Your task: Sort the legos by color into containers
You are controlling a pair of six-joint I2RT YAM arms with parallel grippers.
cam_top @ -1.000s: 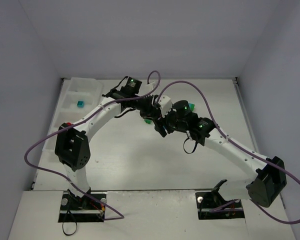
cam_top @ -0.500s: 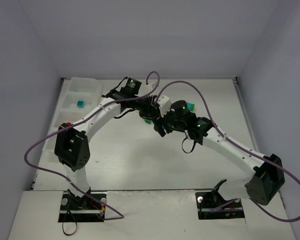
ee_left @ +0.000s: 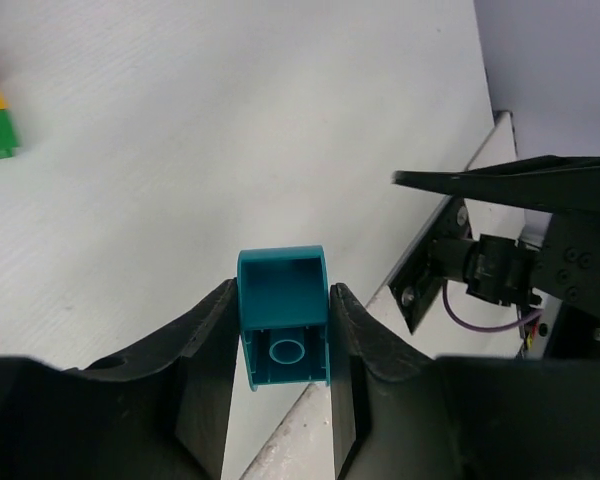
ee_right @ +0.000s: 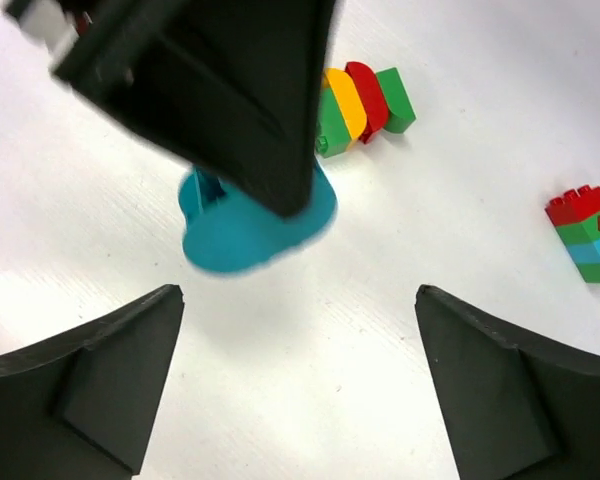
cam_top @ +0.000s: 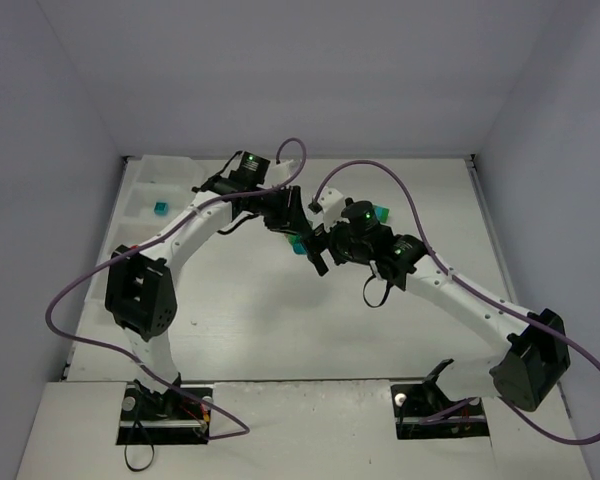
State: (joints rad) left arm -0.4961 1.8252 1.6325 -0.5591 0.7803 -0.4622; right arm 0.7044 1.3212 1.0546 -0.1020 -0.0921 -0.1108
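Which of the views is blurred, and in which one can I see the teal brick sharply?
Left wrist view: the teal brick held in the left gripper is sharp, under even light without glare. Right wrist view: the same brick and the gripper finger above it are smeared; the coloured stack behind is crisper. Top view: soft light, faint shadows, little fine detail.

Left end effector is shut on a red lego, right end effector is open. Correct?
Wrong on colour only: the lego clamped in the left end effector is teal, not red, as the left wrist view shows. The right end effector is open, as stated.
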